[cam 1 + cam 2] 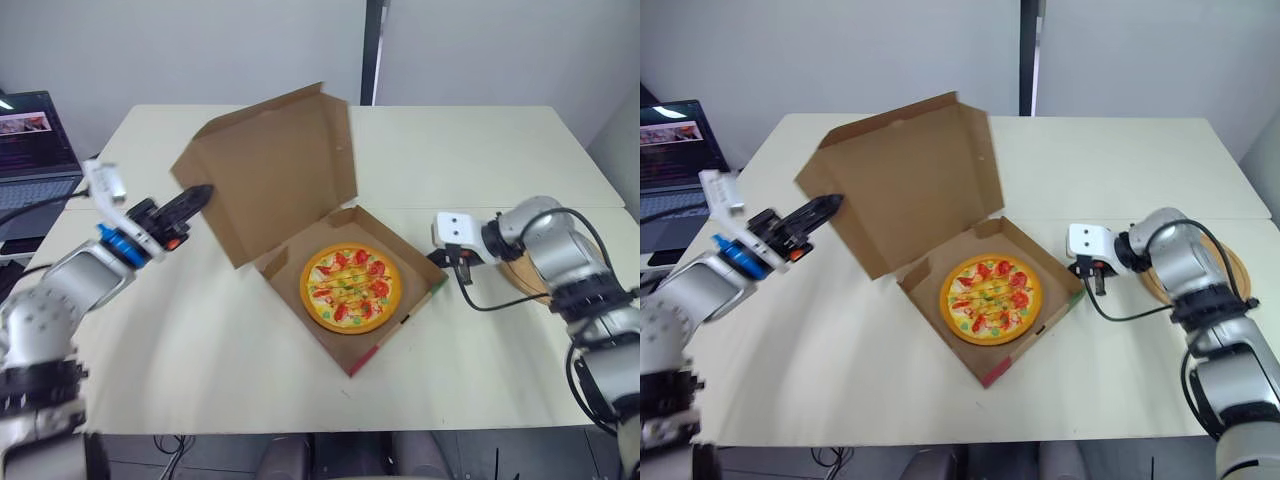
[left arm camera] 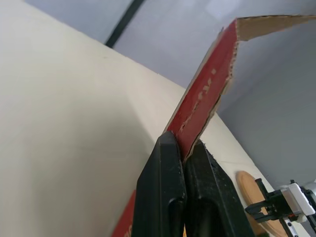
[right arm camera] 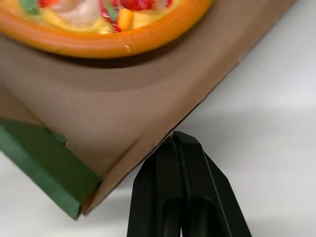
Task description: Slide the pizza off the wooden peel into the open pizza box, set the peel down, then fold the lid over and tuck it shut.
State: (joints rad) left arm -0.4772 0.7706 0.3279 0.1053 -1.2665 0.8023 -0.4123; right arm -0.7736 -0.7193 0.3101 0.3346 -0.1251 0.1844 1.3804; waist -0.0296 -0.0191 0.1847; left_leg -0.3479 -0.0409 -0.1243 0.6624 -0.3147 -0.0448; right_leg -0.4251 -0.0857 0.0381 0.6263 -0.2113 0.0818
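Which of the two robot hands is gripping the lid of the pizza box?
The left hand clamps the lid by its edge. The right hand is shut empty beside the box.

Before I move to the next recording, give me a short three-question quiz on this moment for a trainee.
1. True or false: the pizza lies on the wooden peel.
2. What do the left jaws clamp? A) the lid B) the pizza C) the peel
3. Fill in: at the outer edge of the box, the right jaws are ____ (open/shut).

Key: 1 false, it lies in the box; 2 A; 3 shut.
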